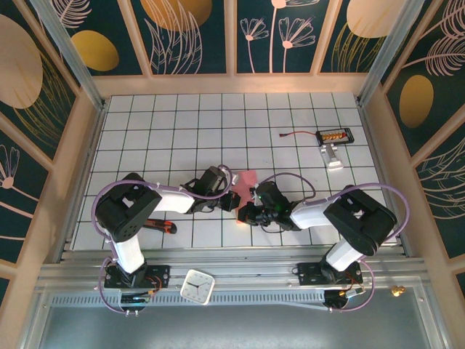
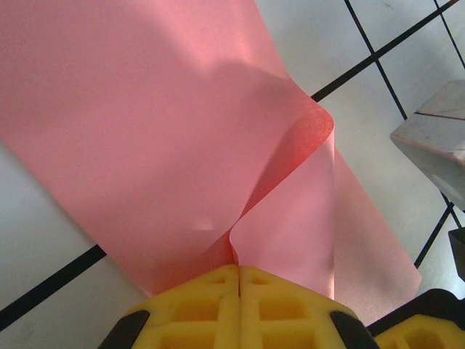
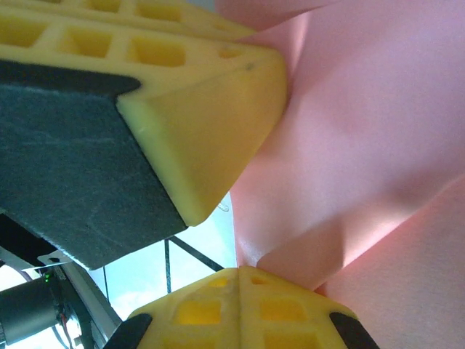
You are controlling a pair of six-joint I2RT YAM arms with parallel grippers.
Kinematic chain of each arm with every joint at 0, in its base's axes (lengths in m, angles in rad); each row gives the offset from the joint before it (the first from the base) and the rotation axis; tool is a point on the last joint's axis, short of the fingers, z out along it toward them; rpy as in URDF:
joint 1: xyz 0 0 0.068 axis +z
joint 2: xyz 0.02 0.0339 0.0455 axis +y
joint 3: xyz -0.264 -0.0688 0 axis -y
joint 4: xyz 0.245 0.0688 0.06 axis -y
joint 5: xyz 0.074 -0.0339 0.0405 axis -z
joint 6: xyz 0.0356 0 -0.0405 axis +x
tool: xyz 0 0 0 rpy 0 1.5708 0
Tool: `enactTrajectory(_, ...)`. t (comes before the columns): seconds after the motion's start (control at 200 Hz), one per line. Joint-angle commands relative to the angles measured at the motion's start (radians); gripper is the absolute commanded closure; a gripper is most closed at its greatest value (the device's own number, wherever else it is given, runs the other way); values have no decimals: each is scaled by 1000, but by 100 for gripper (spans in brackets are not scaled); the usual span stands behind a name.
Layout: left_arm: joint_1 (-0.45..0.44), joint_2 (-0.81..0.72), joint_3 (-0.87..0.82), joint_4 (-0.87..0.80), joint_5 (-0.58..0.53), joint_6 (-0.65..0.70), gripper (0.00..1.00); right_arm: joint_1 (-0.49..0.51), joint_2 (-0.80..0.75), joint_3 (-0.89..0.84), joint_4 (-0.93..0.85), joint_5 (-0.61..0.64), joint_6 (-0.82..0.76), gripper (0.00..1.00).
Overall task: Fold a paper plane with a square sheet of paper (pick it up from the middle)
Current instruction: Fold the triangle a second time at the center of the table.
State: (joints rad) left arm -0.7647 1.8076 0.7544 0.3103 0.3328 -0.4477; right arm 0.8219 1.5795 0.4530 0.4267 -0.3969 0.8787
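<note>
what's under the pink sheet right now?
White gridded table, visible around the square sheet of paper. The sheet curls up where the left tool pinches it. The patch directly beneath is covered, so anything there is hidden.

No text, brand or number legible. Small white clock (image 1: 197, 286), well short of the left gripper (image 2: 238, 273): dial marks too small to read. Black device (image 1: 336, 135), far beyond the right gripper (image 3: 240, 270): nothing resolvable. Square sheet of paper (image 2: 160, 131) at both grippers' tips: plain pink
</note>
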Motion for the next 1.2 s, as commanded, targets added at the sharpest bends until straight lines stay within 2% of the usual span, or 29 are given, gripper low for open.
enactTrajectory(0.0,0,68,-20,-154,-55,21,100,19,32,-29,-29,32,18,100)
enactTrajectory(0.911,0,77,-10,-181,-82,30,100,157,2,-63,-133,24,64,100)
enactTrajectory(1.051,-1,81,-10,-183,-81,32,100,120,-74,-51,-118,10,26,100)
enactTrajectory(1.196,-1,86,-9,-183,-78,35,100,9,-209,-53,-92,-29,-6,100)
